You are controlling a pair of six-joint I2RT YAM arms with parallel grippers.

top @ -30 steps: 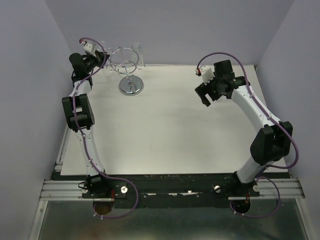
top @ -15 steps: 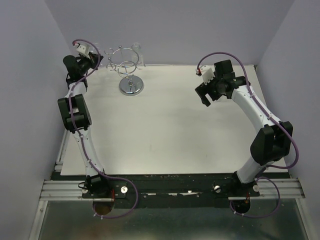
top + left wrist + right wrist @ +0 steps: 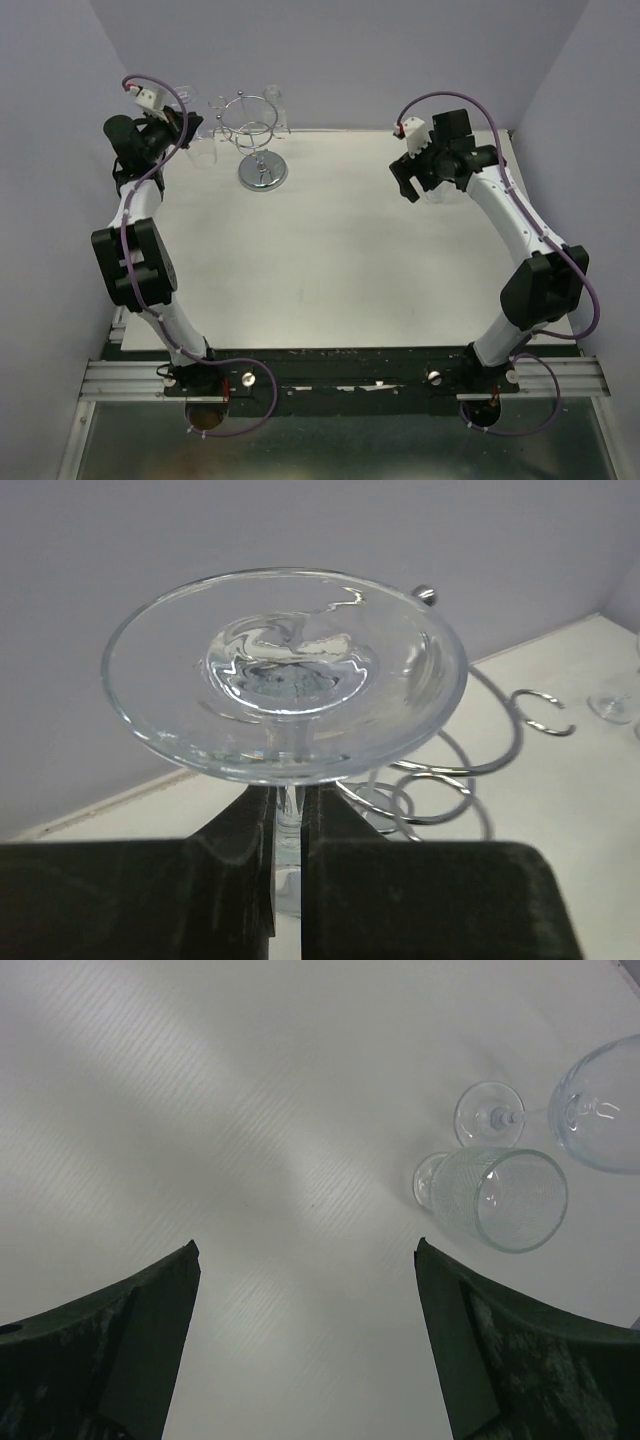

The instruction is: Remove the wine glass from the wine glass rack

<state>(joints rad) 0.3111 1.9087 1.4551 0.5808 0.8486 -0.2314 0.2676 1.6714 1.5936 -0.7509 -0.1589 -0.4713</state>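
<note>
Now our left tool [image 3: 288,852], raised far-left, pinches the wine glass [image 3: 285,670] stem. Our right tool [image 3: 305,1260] gapes wide.

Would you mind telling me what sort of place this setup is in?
Probably a robot test booth, not a kitchen: bare walls box in a white table, with two arms bolted at its near edge.
</note>
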